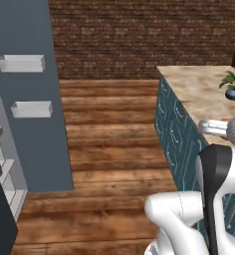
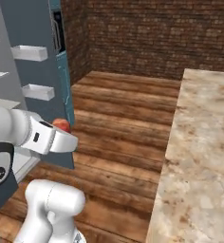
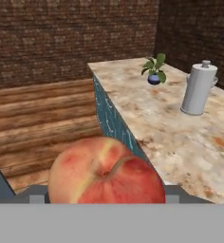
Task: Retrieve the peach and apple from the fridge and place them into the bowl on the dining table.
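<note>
The peach (image 3: 106, 172) is held in the gripper (image 3: 106, 197), carried clear of the open fridge (image 1: 32, 99) (apple not retrieved); it could be dropped onto the floor short of the counter (image 3: 180, 133) if the grip is jolted.

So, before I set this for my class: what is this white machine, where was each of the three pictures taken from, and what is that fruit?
The white machine is a robot arm on a base that can drive, in a computer-rendered kitchen. Two pictures come from cameras on the base, behind the arm to its left and right. The third comes from a camera on the hand, looking along it.

The hand is closed on a peach, which also peeks out behind the arm in the right base view. To the left stands the fridge, its dark door open with white shelves. Ahead is the dining table, with a marbled top; on it stand a small potted plant and a white canister.
</note>
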{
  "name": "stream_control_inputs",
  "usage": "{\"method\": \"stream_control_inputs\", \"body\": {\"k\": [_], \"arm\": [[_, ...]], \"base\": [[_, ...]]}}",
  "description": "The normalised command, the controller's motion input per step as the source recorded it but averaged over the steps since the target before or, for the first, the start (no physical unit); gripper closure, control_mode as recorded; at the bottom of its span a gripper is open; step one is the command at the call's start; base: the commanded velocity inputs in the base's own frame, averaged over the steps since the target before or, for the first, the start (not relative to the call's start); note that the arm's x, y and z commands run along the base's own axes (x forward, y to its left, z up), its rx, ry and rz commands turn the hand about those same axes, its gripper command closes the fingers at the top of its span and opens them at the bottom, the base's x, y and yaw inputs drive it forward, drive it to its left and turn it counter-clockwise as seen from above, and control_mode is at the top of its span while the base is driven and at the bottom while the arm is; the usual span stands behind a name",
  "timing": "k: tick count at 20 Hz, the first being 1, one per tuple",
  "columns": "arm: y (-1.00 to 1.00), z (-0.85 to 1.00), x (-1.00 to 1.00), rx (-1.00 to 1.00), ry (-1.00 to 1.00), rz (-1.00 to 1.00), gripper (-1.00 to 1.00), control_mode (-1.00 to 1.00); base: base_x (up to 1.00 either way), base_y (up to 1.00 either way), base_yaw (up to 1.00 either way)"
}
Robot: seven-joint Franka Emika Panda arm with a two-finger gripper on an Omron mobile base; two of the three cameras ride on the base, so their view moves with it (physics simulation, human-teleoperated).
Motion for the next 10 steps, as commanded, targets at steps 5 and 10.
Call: {"method": "stream_control_inputs", "body": {"k": [5,10], "arm": [[0.0,0.0,0.0,0.0,0.0,0.0,1.0,1.0],[0.0,0.0,0.0,0.0,0.0,0.0,1.0,1.0]], "base": [[-0.91,0.01,-0.3],[-0.92,-0.1,-0.09]]}}
